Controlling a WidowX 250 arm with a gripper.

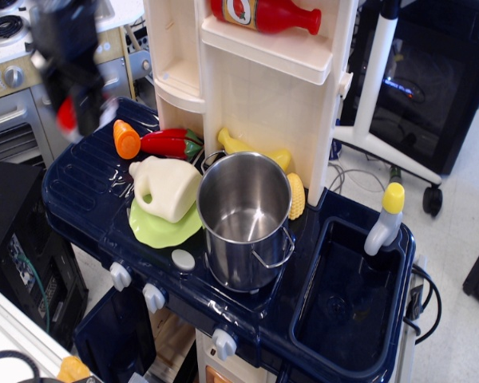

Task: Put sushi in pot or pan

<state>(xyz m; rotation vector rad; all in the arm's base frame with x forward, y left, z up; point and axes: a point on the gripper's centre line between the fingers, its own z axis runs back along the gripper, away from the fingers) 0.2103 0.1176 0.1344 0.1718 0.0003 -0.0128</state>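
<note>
Toy kitchen counter (80,199), dark blue, with sink basin (343,295) at its right end. Gripper (81,112): motion-blurred, raised above the counter's left end; jaws appeared closed around the sushi (67,116), of which a red patch and a trace of white showed between them, clear of the surface. Pot (243,219): tall stainless steel, upright at mid-counter, interior empty, well apart from the gripper. Cream jug (166,186) lying on a green plate (156,227), just beside the pot's left wall. Orange carrot (126,139) and red chili pepper (169,143) behind the jug. Corn cob (295,195) touching the pot's right side. Red bottle (263,13) on the upper shelf.
</note>
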